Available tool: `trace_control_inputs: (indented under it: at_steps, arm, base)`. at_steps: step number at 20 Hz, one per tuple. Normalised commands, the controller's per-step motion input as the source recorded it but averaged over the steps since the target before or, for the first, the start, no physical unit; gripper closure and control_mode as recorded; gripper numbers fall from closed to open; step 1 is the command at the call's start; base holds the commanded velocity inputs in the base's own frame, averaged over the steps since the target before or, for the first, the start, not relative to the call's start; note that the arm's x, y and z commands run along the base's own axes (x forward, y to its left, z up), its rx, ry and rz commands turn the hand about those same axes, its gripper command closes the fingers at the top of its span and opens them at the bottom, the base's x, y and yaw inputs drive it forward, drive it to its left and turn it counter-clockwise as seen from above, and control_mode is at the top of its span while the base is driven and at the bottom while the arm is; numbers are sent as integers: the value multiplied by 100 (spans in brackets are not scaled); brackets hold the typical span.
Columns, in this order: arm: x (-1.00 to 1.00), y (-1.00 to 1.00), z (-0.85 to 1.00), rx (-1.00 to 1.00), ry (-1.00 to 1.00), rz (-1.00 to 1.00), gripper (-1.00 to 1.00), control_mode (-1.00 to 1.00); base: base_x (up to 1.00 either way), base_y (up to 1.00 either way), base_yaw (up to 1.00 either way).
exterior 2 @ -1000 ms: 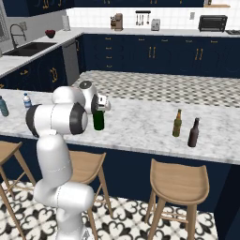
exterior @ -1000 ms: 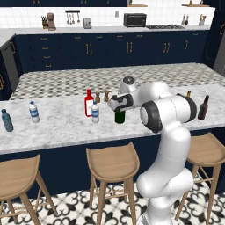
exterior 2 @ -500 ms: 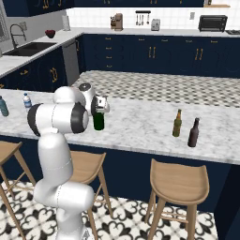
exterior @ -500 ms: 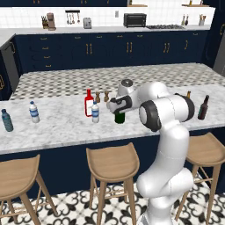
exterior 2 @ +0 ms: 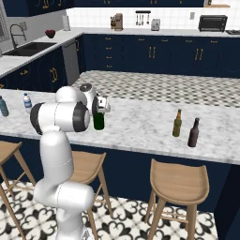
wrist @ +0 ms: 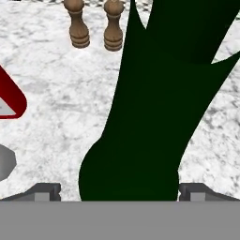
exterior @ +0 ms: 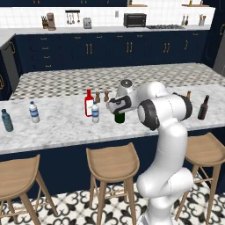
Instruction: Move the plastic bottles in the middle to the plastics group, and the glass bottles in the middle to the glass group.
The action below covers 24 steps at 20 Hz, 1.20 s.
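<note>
The tall dark green wine bottle stands on the marble island. My gripper is open at its upper part. In the hand view the green bottle rises between my fingertips, which stand wide on either side. The red bottle and the small clear water bottle stand just left of it. The plastics group, a clear bottle and a teal one, is far left. The glass group, an olive-amber bottle and a dark brown one, is far right.
Two small brown shakers stand behind the middle bottles. Wooden stools line the near side of the island. Bare marble lies between the wine bottle and the glass group.
The hand has barely moved, and the wine bottle still stands between its fingers. The bottles have not moved.
</note>
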Motion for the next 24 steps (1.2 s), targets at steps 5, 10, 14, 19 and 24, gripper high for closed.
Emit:
trace_control_inputs:
  at_steps: [5, 10, 14, 19, 24]
  arm:
    - [0, 0, 0, 0, 0, 0, -100, -100]
    - [0, 0, 0, 0, 0, 0, 100, -100]
    - [0, 0, 0, 0, -1, 0, 100, -100]
    - [-12, -48, 18, 0, -1, -2, 100, -100]
    - [-5, -94, 32, 0, -1, -7, 100, -100]
  base:
    - [0, 0, 0]
    - [0, 0, 0]
    - [0, 0, 0]
    - [0, 0, 0]
    - [0, 0, 0]
